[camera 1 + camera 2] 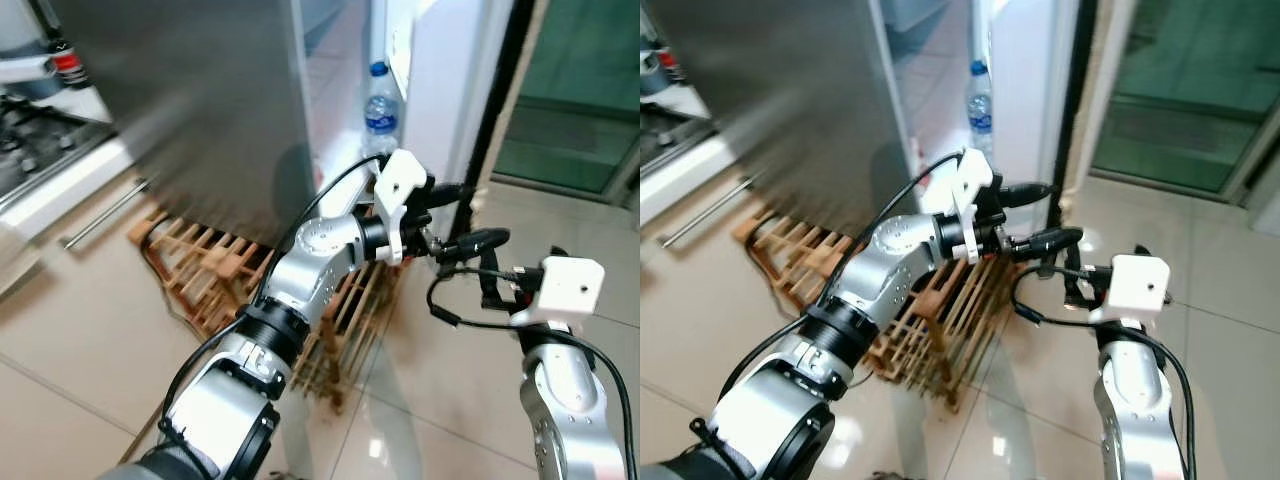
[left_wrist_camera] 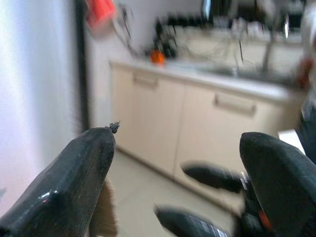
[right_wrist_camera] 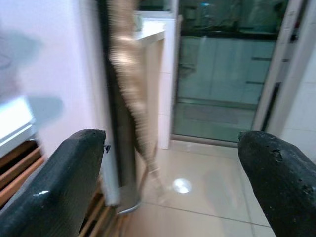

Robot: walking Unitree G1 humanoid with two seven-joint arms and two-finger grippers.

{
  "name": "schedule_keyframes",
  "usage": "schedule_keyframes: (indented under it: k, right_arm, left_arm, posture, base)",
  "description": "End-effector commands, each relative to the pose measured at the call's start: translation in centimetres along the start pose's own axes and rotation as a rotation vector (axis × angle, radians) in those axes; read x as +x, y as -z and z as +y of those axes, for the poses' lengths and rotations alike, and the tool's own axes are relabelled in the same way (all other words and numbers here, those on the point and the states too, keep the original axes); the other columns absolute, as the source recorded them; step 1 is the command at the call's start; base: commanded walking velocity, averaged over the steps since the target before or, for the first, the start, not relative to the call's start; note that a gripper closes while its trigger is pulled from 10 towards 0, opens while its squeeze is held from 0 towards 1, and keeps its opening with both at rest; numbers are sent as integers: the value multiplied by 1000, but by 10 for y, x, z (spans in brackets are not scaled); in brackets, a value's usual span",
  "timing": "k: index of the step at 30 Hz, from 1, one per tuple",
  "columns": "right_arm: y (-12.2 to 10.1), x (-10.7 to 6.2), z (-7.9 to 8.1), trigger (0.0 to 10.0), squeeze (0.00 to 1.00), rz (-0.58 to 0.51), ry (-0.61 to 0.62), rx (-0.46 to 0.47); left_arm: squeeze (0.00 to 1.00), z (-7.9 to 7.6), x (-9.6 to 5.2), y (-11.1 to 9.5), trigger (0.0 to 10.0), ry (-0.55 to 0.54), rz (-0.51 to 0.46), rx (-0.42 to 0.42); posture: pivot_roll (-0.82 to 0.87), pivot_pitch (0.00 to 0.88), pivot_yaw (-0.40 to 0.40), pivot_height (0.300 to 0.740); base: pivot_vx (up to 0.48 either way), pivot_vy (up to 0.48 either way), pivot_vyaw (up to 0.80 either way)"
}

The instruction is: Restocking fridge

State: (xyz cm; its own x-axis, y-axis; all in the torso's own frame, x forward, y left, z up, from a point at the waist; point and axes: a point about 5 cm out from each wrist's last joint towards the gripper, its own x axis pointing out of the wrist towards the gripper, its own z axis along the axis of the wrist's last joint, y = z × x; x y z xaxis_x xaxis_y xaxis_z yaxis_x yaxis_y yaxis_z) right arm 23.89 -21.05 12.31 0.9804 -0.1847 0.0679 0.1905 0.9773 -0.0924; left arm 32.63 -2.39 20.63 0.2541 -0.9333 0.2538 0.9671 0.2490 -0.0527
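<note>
Black fingers spread wide and empty: your left gripper (image 1: 462,215) is stretched forward, close to the edge of the open white fridge door (image 1: 440,90). Your right gripper (image 1: 487,268) sits just beside and below it, its fingers also well apart in its wrist view, gripping nothing. A clear plastic water bottle with a blue cap and label (image 1: 381,110) stands upright in the fridge opening, beyond the left gripper. Beneath your left arm, a slatted wooden rack (image 1: 250,290) stands on the glossy beige tiled floor (image 1: 80,340) underneath the stainless steel fridge.
</note>
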Motion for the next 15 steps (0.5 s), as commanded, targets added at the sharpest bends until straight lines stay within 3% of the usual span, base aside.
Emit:
schedule_keyframes:
  k: [1, 2, 3, 4, 5, 7, 8, 9, 10, 13, 15]
  right_arm:
    - [-10, 3, 6, 10000, 0, -40, -15, 6]
    - [-11, 4, 6, 10000, 0, -47, -19, 11]
    - [-12, 8, 9, 10000, 0, -53, -34, 26]
    - [-12, 8, 9, 10000, 0, -53, -34, 26]
    - [-12, 10, 10, 10000, 0, -54, -39, 31]
    - [-12, 19, 10, 10000, 0, -55, -34, 50]
    - [-12, 22, 10, 10000, 0, -56, -27, 60]
    - [-14, 26, 10, 10000, 0, -62, -27, 67]
    - [-14, 26, 10, 10000, 0, -62, -27, 67]
    - [-17, 32, 14, 10000, 0, -71, -42, 71]
    - [-17, 34, 17, 10000, 0, -71, -60, 69]
  left_arm:
    - [0, -13, 10, -2, 10000, -23, -121, -83]
    - [0, -5, -2, -3, 10000, -74, -125, -67]
    - [0, 12, -30, -4, 10000, -200, -123, -46]
    - [0, 12, -30, -4, 10000, -200, -123, -46]
    - [0, 21, -45, -6, 10000, -270, -127, -43]
    - [0, 46, -92, -12, 10000, -515, -162, -66]
    - [0, 53, -109, -14, 10000, -600, -177, -76]
    - [0, 63, -137, -13, 10000, -742, -178, -71]
    - [0, 63, -137, -13, 10000, -742, -178, -71]
    - [0, 71, -193, -7, 10000, -1007, -147, -47]
    - [0, 64, -228, 0, 10000, -1149, -117, -38]
  posture:
    - [-209, 0, 131, 740]
    - [-203, 0, 129, 740]
    - [-172, 0, 120, 740]
    - [-172, 0, 120, 740]
    - [-167, 0, 120, 740]
    - [-138, 0, 116, 740]
    - [-138, 0, 116, 740]
    - [-138, 0, 116, 740]
    - [-138, 0, 116, 740]
    - [-81, 0, 93, 740]
    - [-81, 0, 93, 740]
  base:
    - [0, 0, 0]
    - [0, 0, 0]
    - [0, 0, 0]
    - [0, 0, 0]
    - [0, 0, 0]
    - [0, 0, 0]
    - [0, 0, 0]
    - [0, 0, 0]
    - [0, 0, 0]
    - [0, 0, 0]
    - [0, 0, 0]
